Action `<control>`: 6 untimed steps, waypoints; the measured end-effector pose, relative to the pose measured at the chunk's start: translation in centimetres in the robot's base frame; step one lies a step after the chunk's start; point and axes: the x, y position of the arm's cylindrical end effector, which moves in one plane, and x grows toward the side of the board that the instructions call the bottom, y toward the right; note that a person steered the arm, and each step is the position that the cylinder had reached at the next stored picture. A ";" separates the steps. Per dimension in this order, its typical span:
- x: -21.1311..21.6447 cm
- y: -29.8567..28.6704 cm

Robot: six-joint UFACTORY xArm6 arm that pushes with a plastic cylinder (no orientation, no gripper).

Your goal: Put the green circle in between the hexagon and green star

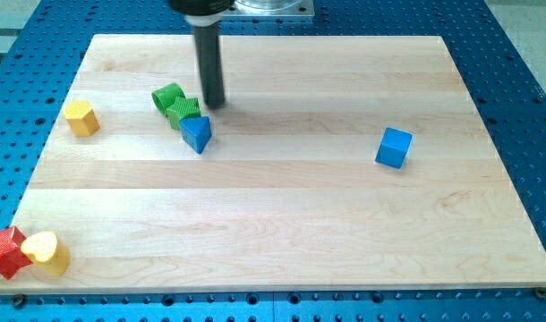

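Camera view: my tip (215, 105), a bare rod holding nothing, stands just right of two touching green blocks (176, 103), above the blue triangle (197, 133); yellow hexagon (81, 117) sits left.

- A blue triangle (197, 134) is sitting close to my tip (214, 105), just below it and slightly to the view's left.
- A blue cube (394, 148) is resting well apart from my tip, out to the view's right and a little lower.
- A red star (4, 252) and a yellow heart (47, 252) are lying touching each other, far from my tip at the view's bottom left corner.
- The pale wooden surface (282, 224) is carrying them all and is lying on a blue perforated bench (515, 54).
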 end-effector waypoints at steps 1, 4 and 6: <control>0.9 -3.4; -3.6 -2.4; -1.5 -9.7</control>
